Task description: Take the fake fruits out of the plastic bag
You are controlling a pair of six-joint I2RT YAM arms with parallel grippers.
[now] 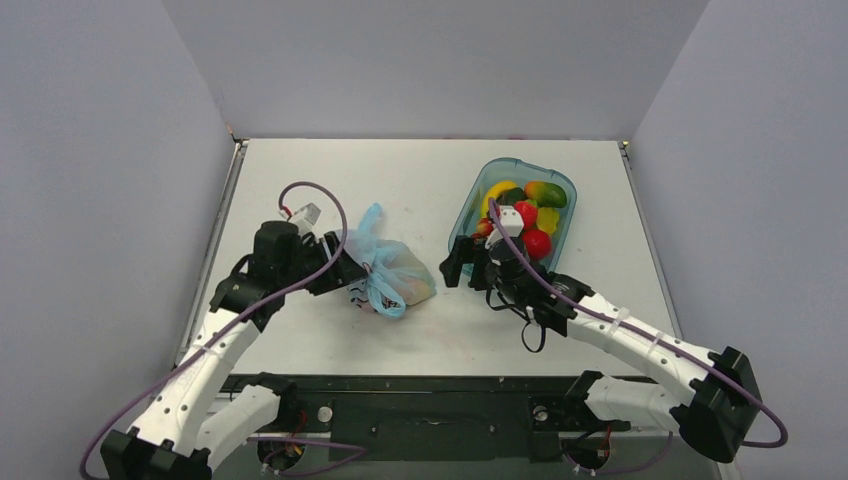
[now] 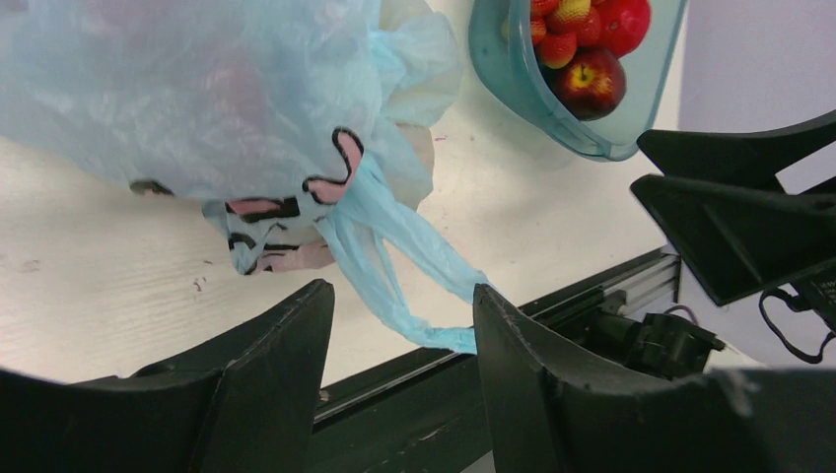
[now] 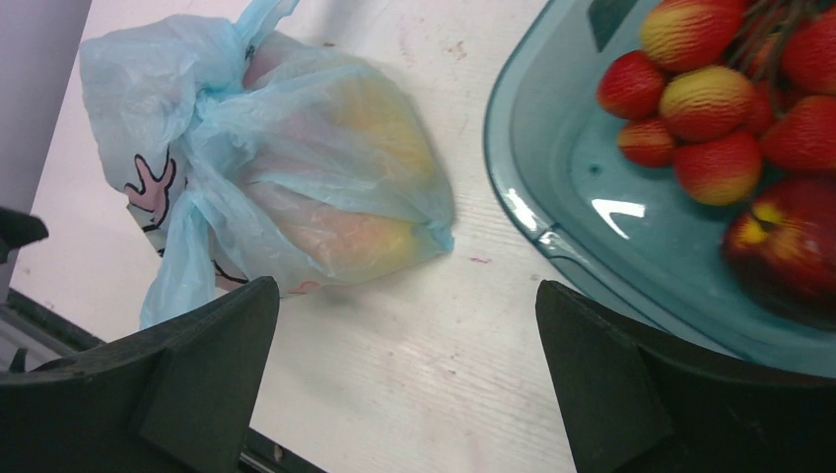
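Now my left gripper [image 2: 401, 296] has its fingers apart, a bag handle showing loose between them. My right gripper [image 3: 406, 288] gapes wide, between bag [image 3: 296, 168] and tub [image 3: 518, 187]. The bag lies on the table [image 1: 330, 180], fruits [image 3: 345, 236] still inside.

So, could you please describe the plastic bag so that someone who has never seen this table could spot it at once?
Start at the white table and look at its left half, right beside the left gripper. There lies the plastic bag: soft, crinkled, light-blue and translucent, with black-and-pink print, unlike the rigid teal tub to its right.
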